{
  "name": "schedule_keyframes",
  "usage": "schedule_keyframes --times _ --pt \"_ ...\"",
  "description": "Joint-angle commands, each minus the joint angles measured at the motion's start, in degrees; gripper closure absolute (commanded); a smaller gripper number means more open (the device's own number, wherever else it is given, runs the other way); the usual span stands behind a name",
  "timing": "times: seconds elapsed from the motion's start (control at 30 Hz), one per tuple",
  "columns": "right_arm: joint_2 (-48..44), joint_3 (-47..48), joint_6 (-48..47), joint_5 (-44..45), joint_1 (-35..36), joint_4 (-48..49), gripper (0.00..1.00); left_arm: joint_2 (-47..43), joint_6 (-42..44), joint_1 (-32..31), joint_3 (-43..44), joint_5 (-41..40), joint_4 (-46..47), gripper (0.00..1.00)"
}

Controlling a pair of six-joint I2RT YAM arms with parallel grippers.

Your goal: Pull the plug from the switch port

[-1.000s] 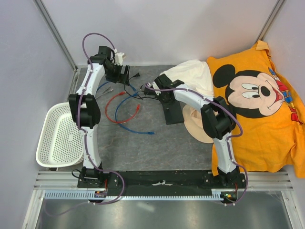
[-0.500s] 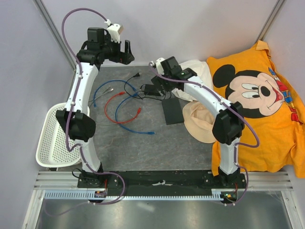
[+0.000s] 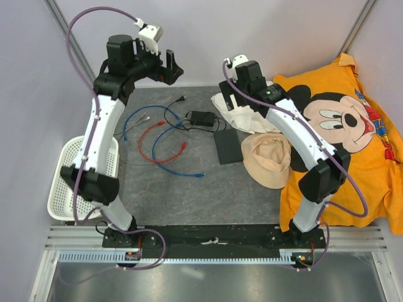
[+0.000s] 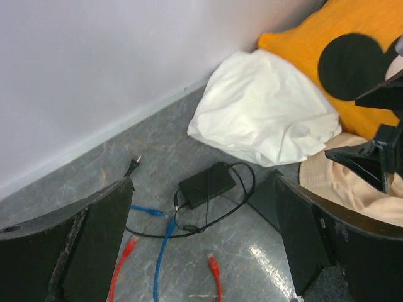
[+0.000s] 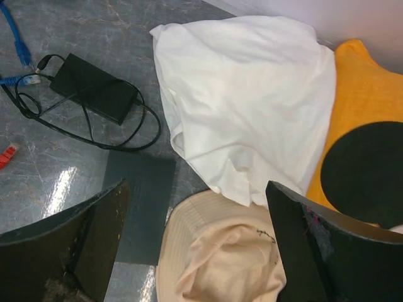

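Observation:
The switch is a flat matte black box (image 3: 228, 146) lying on the grey table between the tan hat (image 3: 269, 160) and the cables. It also shows below my right gripper (image 5: 196, 185) as the same flat box (image 5: 140, 207). Its port does not show, and no cable joins the edges I see. Which loose cable end is the plug I cannot tell. My right gripper (image 3: 230, 93) hangs open and empty, high above the white cloth (image 3: 242, 113). My left gripper (image 3: 171, 68) is open too, raised near the back wall, looking down on the power brick (image 4: 208, 184).
The black power brick (image 3: 201, 117) lies with its looped cord just behind the box. Red (image 3: 154, 141) and blue (image 3: 179, 168) network cables lie to the left. A white basket (image 3: 79, 179) stands at the left edge, an orange Mickey shirt (image 3: 340, 138) on the right.
My right gripper opened, rose and drew back from the box's far end. The left arm lifted toward the back wall. The power brick now lies uncovered.

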Motion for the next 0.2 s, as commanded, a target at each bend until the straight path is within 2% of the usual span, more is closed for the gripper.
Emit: schedule_keyframes --times 0.0,0.03,0.1,0.13,0.17 --pt "-8.7 -3.0 1.8 6.5 0.3 0.9 0.02 -12.8 -0.8 -0.4 -13.7 0.5 12.5 0.01" --pt "-9.4 -5.6 1.4 6.7 0.3 1.3 0.02 -17.0 -0.7 -0.4 -24.8 2.1 16.4 0.01" --pt "-10.6 -8.2 1.3 6.6 0.3 3.0 0.02 -21.7 -0.4 -0.4 -37.2 2.2 30.4 0.01" --pt "-10.6 -9.6 1.6 6.6 0.3 3.0 0.02 -25.8 0.3 -0.4 -48.7 2.1 35.3 0.01" --pt "-10.5 -10.2 1.7 5.9 0.3 3.3 0.02 -27.6 1.4 -0.4 -54.1 2.0 47.1 0.01"
